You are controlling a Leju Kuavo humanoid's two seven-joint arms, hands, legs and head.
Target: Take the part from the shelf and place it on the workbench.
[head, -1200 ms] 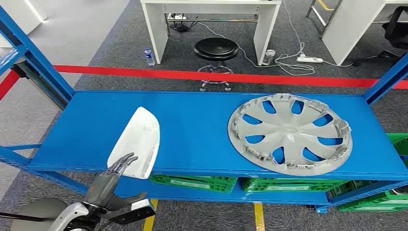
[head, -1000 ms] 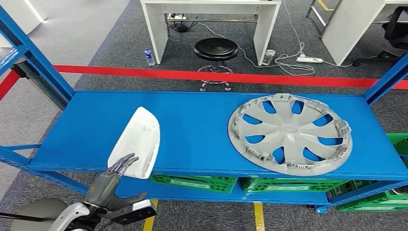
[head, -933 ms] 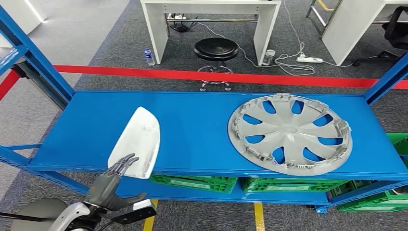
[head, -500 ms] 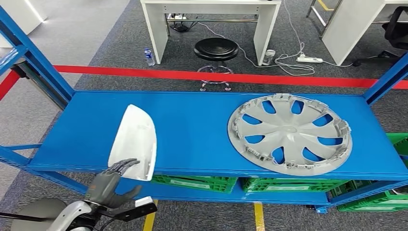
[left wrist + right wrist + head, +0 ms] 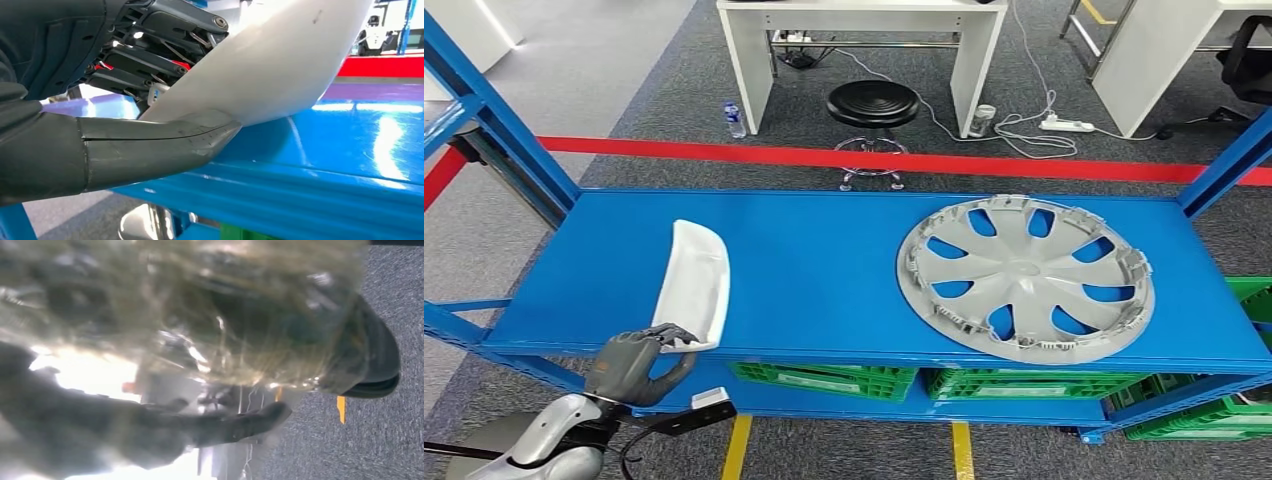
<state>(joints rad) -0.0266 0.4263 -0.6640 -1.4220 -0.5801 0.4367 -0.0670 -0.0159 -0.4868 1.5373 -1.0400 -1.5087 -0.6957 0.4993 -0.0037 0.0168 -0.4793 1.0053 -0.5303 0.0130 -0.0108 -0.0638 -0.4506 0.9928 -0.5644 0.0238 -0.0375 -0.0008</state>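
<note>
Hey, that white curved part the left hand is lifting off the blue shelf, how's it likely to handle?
The white part looks like a thin moulded shell, so probably stiff and light. Its glossy curved surface could be slippery between the thumb and fingers of the left hand. Held at one end, with its far end off the shelf, it may pivot or swing.

My right hand [image 5: 150, 435] shows blurred and dark, its fingers too smeared to read. Beyond it I see grey carpet [image 5: 395, 440] with a yellow mark [image 5: 341, 408].
</note>
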